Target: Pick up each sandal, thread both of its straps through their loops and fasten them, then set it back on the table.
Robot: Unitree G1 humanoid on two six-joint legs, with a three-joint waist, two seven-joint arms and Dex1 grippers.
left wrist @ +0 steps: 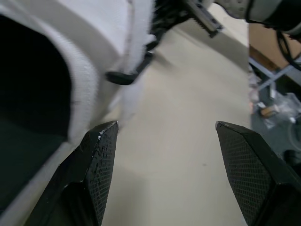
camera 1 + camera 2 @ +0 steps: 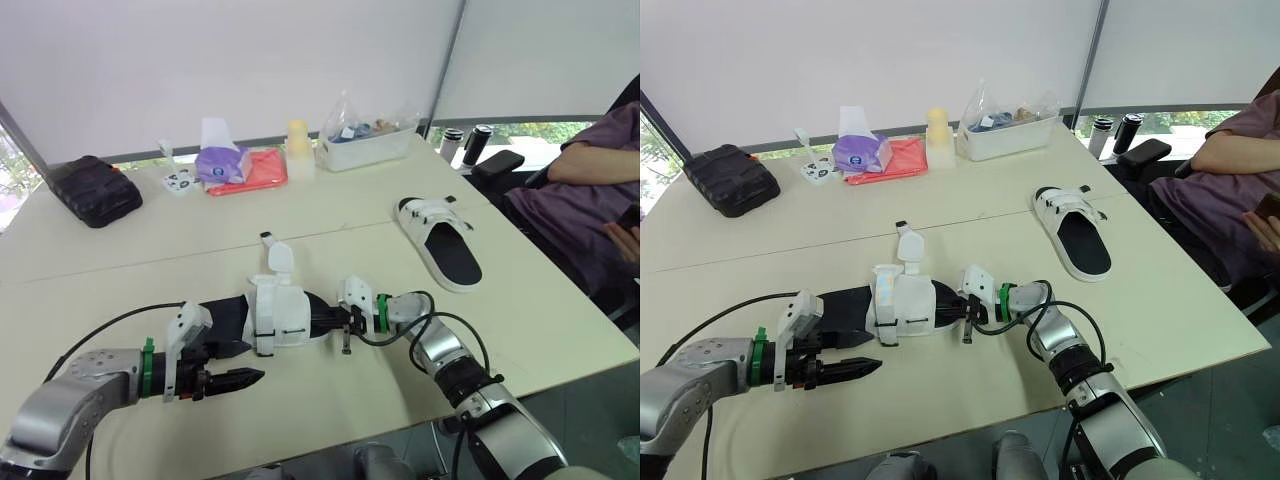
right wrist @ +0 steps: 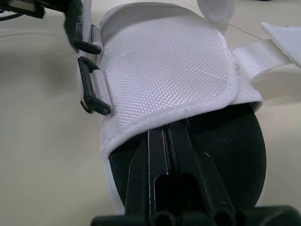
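1. Right wrist view shows the sandal (image 3: 164,70) as a woven white upper over a black footbed (image 3: 225,141). It is judged light. The sole is judged fairly stiff, while the upper and the straps (image 3: 254,54) are judged soft and floppy.
2. The sandal lies flat on the table (image 2: 150,260), with one strap end passed through its black loop and the other still loose. A second sandal (image 2: 440,240) is set well apart from it, farther off and to the robot's right.
3. Hold is best taken on the sole edge or the rim of the upper. A strap should be pinched close to its tip, since the webbing is expected to fold if it is gripped farther back.
4. The right pincer (image 3: 174,129) is closed, finger against finger. It is laid on the footbed at the sandal's upper end, with its tips just under the edge of the upper. Whether any fabric is pinched cannot be told.
5. The left pincer (image 1: 165,126) is spread wide and holds nothing. One finger is just beside the sandal's sole on the robot's side.
6. The left forearm is held low and level beside the sandal's bare end. The right arm is bent at the elbow and is directed at the sandal from the opposite end.
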